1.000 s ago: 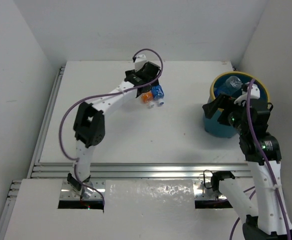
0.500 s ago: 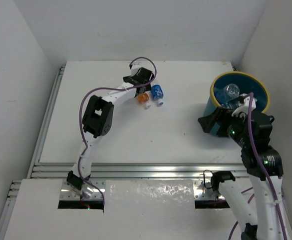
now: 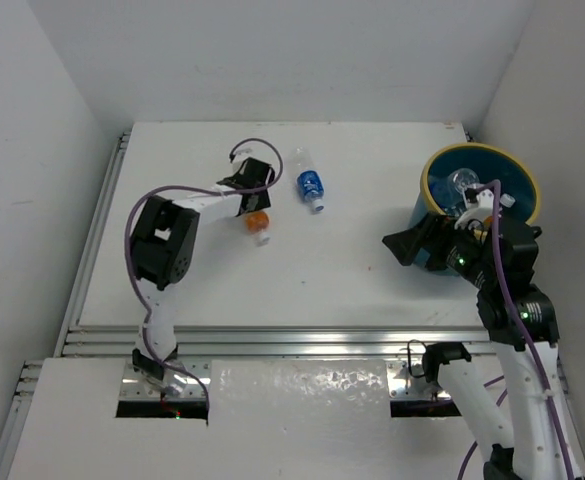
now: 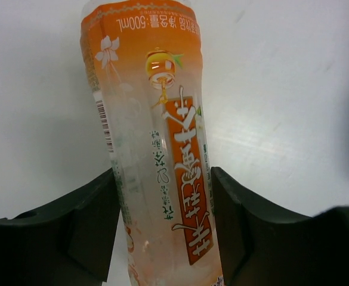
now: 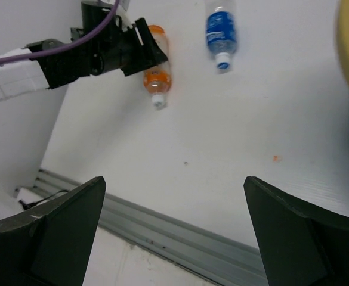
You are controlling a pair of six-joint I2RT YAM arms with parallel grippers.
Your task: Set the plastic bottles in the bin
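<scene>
Clamping the orange-labelled bottle [image 4: 156, 149] mid-body, the left gripper [image 4: 162, 179] holds something light, thin-walled and probably slick, so the waist under the label seems the safest hold. The bottle is left of centre in the overhead view, dragged away from the blue-labelled bottle [image 3: 310, 184] it lay beside a second ago. The right gripper [image 5: 174, 182] gapes empty, backed off the bin [image 3: 527, 190] at right.

Orange bottle [image 4: 156, 149], both ends off-frame

Left claw [image 4: 164, 199] has its 2 black fingers [image 4: 85, 232] snug against both sides of the orange bottle [image 4: 153, 119], white desk [image 4: 281, 89] behind.
</scene>
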